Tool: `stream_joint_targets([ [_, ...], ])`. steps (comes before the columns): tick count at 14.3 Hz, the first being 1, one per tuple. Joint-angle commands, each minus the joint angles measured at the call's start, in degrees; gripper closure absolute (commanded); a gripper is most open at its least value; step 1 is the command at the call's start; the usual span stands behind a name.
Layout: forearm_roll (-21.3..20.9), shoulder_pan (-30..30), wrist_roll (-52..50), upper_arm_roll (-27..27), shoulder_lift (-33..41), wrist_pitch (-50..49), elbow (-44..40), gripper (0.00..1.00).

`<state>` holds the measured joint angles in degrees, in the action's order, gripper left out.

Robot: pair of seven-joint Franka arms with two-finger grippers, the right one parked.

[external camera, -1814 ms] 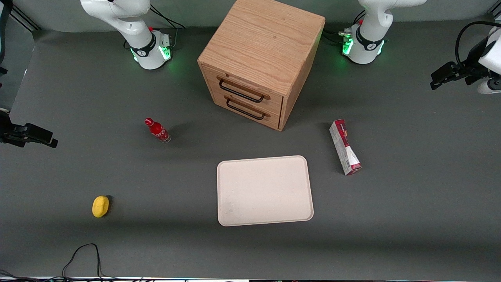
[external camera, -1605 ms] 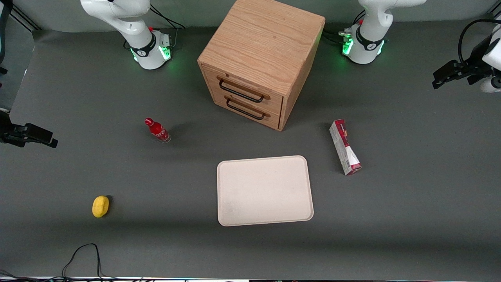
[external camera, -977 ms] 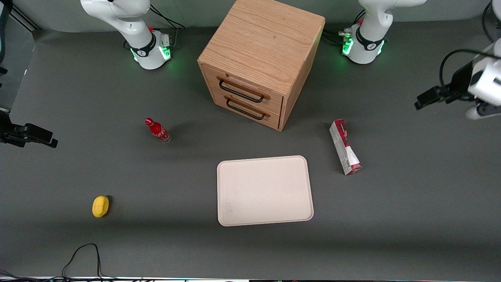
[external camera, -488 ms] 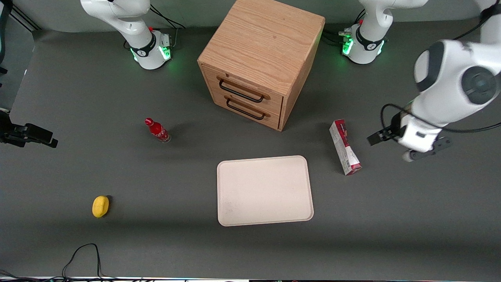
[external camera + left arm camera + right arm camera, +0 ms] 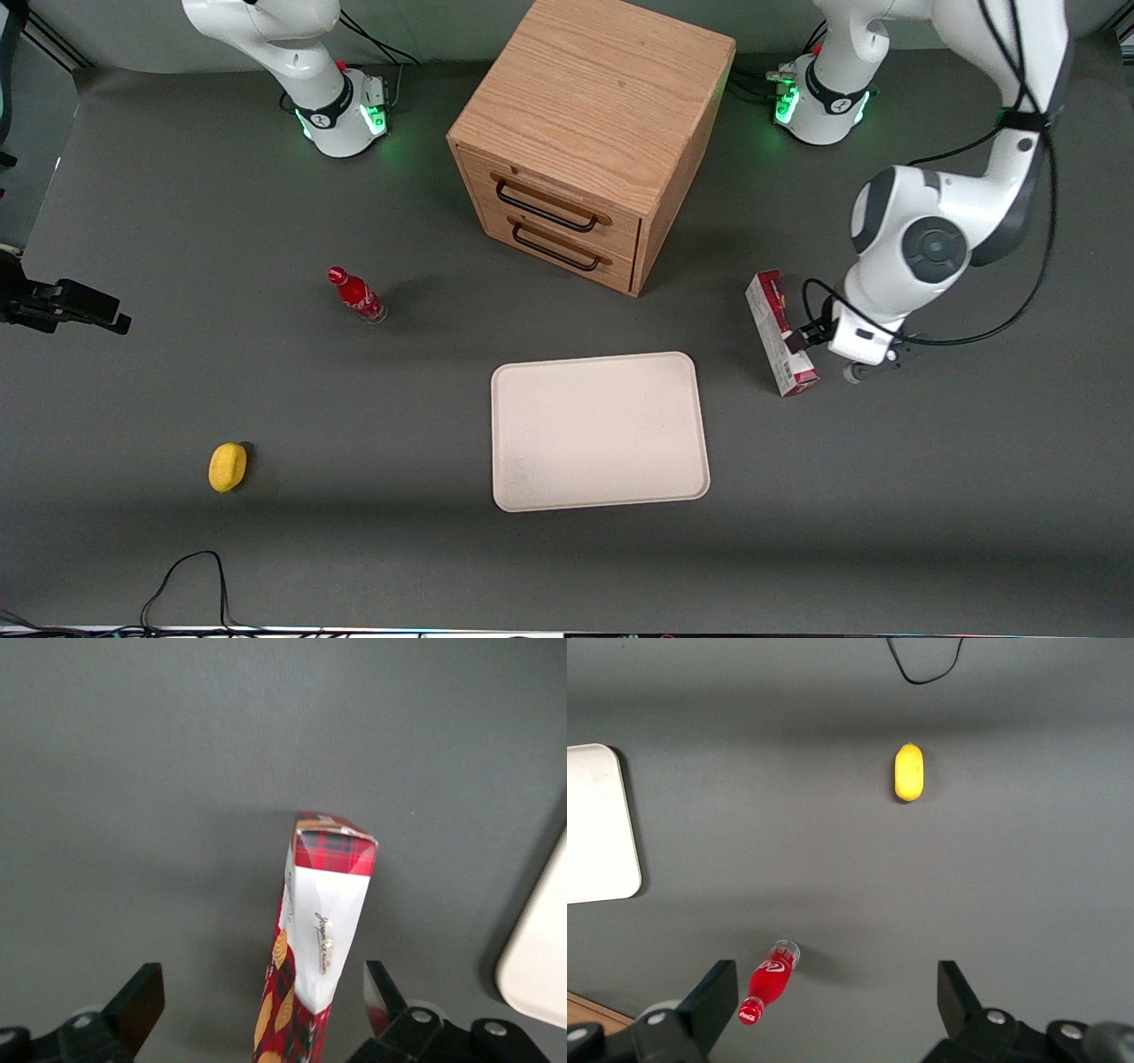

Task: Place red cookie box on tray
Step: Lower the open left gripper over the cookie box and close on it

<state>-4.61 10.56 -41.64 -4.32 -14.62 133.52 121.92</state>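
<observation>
My gripper (image 5: 257,1014) hangs open, above the red cookie box (image 5: 319,966) beside the tray (image 5: 600,431) — nothing grasped yet, tray bare.

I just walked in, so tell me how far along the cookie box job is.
Early stage. Done: the tool is above the red cookie box, fingers open but not yet down around it. In hand: the grasp; the box lies on the table beside the tray, not gripped. Left: closing, lifting, placing it on the tray.
</observation>
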Motion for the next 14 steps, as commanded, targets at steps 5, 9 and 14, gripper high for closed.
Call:
stream_joint_targets([
  [5,-8.66,3.06,-9.86,-0.25,-5.68,9.29,4.2,0.03],
  [9,-8.58,2.97,-9.16,-0.25,-5.6,8.6,3.94,0.88],
  [14,-8.31,2.88,-9.16,-0.25,-4.72,1.51,-0.52,1.0],
])
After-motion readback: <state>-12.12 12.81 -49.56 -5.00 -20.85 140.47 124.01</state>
